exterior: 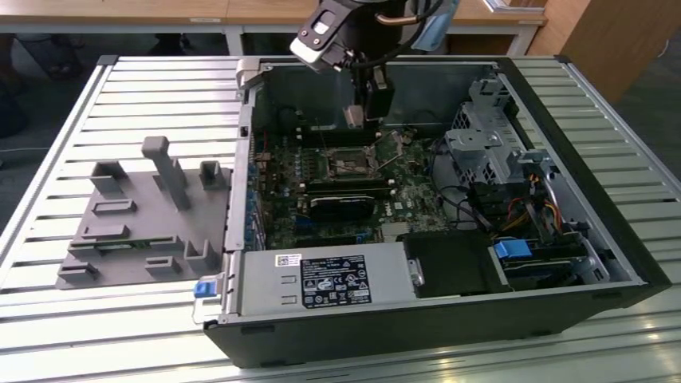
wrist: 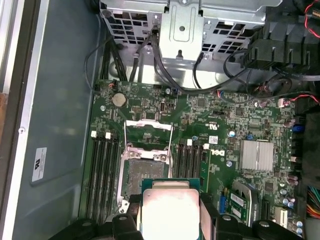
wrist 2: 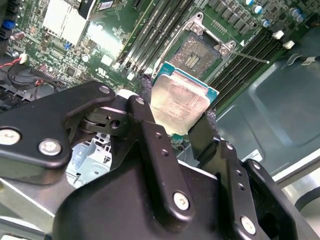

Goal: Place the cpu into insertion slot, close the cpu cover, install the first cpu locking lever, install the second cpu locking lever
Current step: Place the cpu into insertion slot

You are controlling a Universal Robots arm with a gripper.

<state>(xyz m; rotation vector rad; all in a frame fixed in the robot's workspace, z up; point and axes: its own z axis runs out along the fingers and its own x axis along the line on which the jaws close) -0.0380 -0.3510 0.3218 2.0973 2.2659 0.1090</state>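
gripper (wrist 2: 176, 131) clamped on cpu (wrist 2: 181, 100) by two opp edges, held over board just short of insertion slot (wrist: 141, 172), cpu cover (wrist: 148, 123) flipped up, slot unobstructed, cpu's near edge cut off in first wrist view

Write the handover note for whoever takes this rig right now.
Hand: the pincer is shut on the cpu, gripping it by two opposite edges above the motherboard.
Things: the insertion slot is empty with its pin field exposed. The cpu cover is swung open, off the slot.
Done: the cpu is in the grip and close to the slot.
Left: the cpu is not yet seated, the cover is not yet closed, and neither locking lever is latched down.
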